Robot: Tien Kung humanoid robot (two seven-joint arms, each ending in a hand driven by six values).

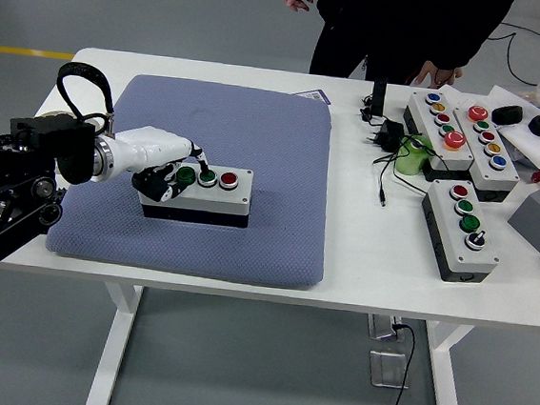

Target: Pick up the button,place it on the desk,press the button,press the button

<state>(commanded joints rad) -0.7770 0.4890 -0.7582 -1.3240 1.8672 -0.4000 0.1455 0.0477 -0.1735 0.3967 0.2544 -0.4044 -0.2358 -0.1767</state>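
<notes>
1. Grey-white button box [202, 190] with a black base sits on your blue-grey cushion pad [247, 143], left of the pad's centre, long side roughly parallel to the near table edge.
2. Three buttons on its top face in a row: two green on the left, one red on the right.
3. Your left hand [162, 161] comes in from the left on the black arm and is over the box's left end.
4. Fingers are curled, with a dark fingertip [199, 159] down at the middle green button. Contact looks likely, but you can't confirm a full press from this view.
5. Hand is not wrapped around the box; nothing is gripped.
6. Right arm is not visible.
7. White table [360, 259] carries the pad on its left half.
8. Right half of the table: three more button boxes. Two long ones [463, 135] lie side by side at the far right, and a shorter one [461, 229] lies nearer you, well apart from the pad.
9. Black power adapter with cable [387, 139] and a green object [412, 157] sit just left of the long boxes.
10. Person in dark clothing [401, 29] stands at the far side; one hand [437, 75] hangs near the table's far edge, by the long boxes, touching nothing you can make out.
</notes>
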